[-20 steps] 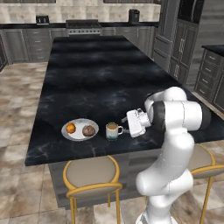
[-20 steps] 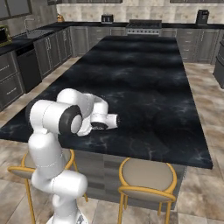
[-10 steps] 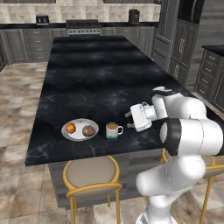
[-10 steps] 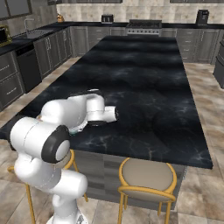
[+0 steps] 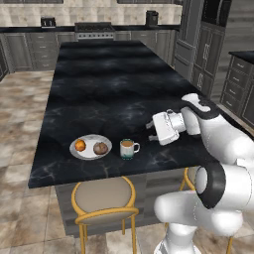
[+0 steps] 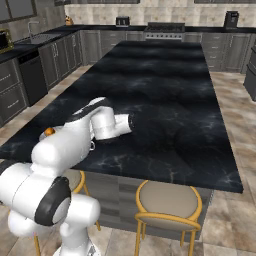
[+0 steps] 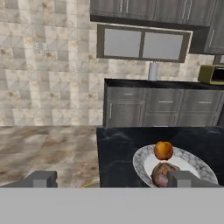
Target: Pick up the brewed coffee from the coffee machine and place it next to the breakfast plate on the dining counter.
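The mug of coffee [image 5: 128, 148] is seen standing upright on the black marble top of the dining counter [image 5: 109, 84], just beside the breakfast plate [image 5: 91, 147], on the side of the plate toward the robot's arm, with its handle turned away from the plate. A narrow strip of bare marble lies between mug and plate, so the two are not touching. Light brown coffee can be made out inside the mug, and no spill is visible around it. On the plate an orange [image 5: 80, 145] and a purplish-brown root vegetable are carried; both are also caught in the hand view, where the orange [image 7: 163, 150] sits beyond the vegetable [image 7: 162, 173].

The gripper [image 5: 151, 132] is held above the counter, apart from the mug and a little above its rim, pointing sideways toward it. Its jaws are spread wide and nothing is held between them; in the hand view the two fingertips [image 7: 43, 178] stand far apart.

The placing step is judged to be done: the mug rests where the task asks. What remains is judged to be only a clean retreat. The open hand should be drawn back and up, away from the mug, so that it is not knocked or dragged.
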